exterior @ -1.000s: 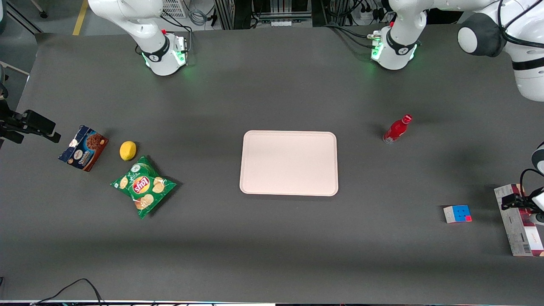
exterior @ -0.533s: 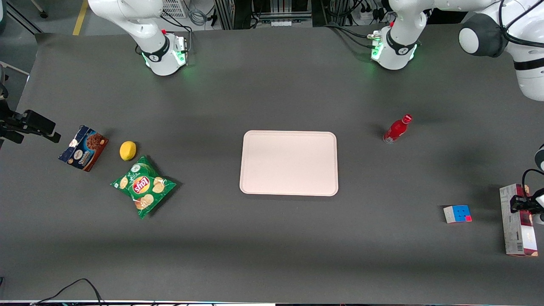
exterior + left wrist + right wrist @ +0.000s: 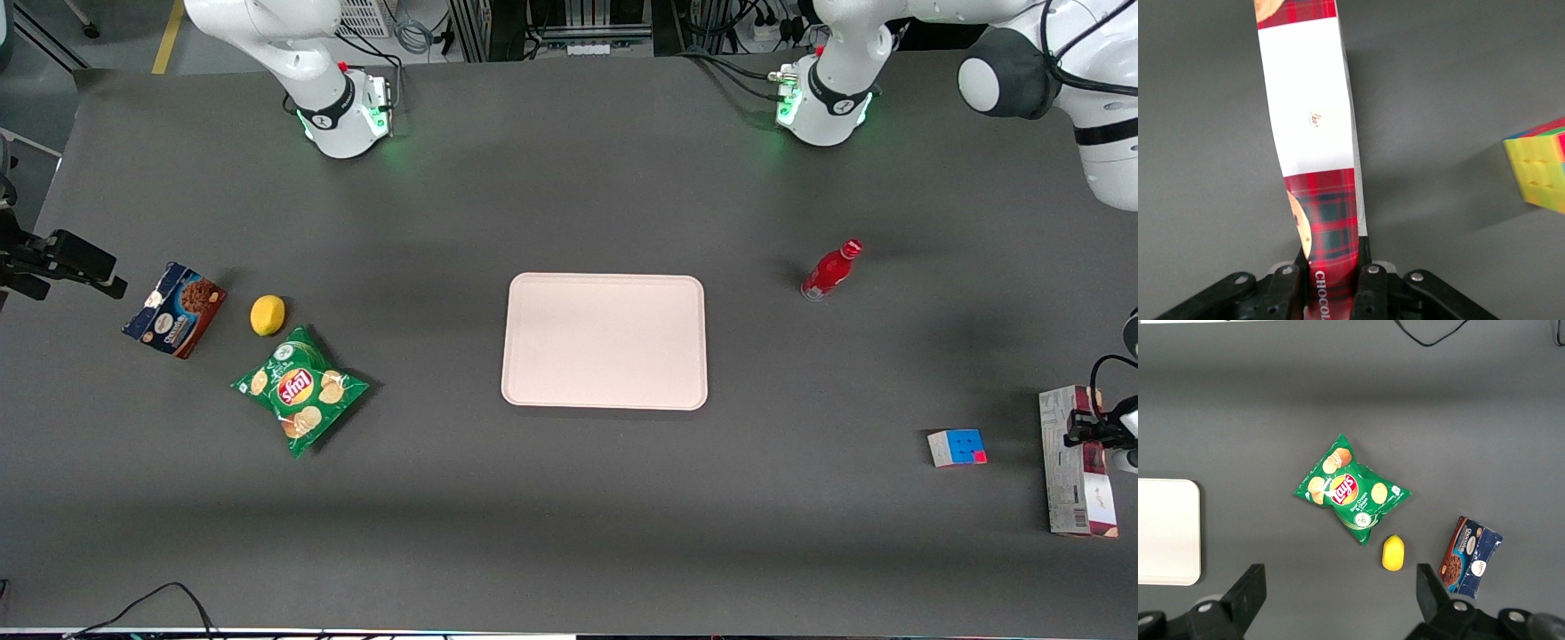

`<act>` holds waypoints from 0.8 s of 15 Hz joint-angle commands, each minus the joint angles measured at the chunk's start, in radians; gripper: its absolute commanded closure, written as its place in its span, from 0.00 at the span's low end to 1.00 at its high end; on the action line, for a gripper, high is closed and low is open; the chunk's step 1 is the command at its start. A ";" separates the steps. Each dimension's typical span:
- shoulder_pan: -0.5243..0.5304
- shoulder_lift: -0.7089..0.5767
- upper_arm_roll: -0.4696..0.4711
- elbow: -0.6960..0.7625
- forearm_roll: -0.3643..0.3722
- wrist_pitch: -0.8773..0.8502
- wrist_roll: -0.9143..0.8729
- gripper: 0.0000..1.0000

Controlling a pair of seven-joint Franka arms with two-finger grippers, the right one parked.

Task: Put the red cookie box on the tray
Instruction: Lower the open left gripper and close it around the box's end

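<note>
While the tray point(image 3: 605, 341) is lying flat at the middle of the front frame, the gripper point(image 3: 1092, 428) is sitting at the frame's right edge, toward the working arm's end of the desk point(image 3: 569, 498), and its jaws are pinching the red cookie box point(image 3: 1076, 462) across the narrow width near 1 end. In the wrist view the 2 black fingers point(image 3: 1286, 283) are pressing on either long side of the plaid face, just below the white label patch, and the box point(image 3: 1315, 143) is stretching away from them over the grey surface.

Compared with 1 second ago, the box is showing differently in the front frame: it has turned a little, and its end nearest the front camera is sitting closer to the frame's centre than before. Against the frame from half a second ago it has shifted slightly toward the frame's centre. Whether it is clear of the desk I cannot tell.

Nothing else has changed place. The Rubik's cube point(image 3: 957, 447) is resting beside the box, toward the tray; the red bottle point(image 3: 830, 270) is standing farther from the front camera, between the cube and the tray. Toward the parked arm's end, the chip bag point(image 3: 300, 388), the lemon point(image 3: 268, 315) and the blue cookie box point(image 3: 174, 309) are lying close together.
</note>
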 commanded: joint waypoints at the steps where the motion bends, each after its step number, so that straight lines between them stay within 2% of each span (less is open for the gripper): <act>1: -0.018 -0.076 0.009 0.009 0.009 -0.094 0.006 0.97; 3: -0.035 -0.133 0.012 0.005 0.035 -0.168 -0.012 0.97; 6: -0.052 -0.239 0.009 0.002 0.115 -0.321 -0.124 0.96; 12: -0.061 -0.406 0.002 0.070 0.179 -0.588 -0.236 0.95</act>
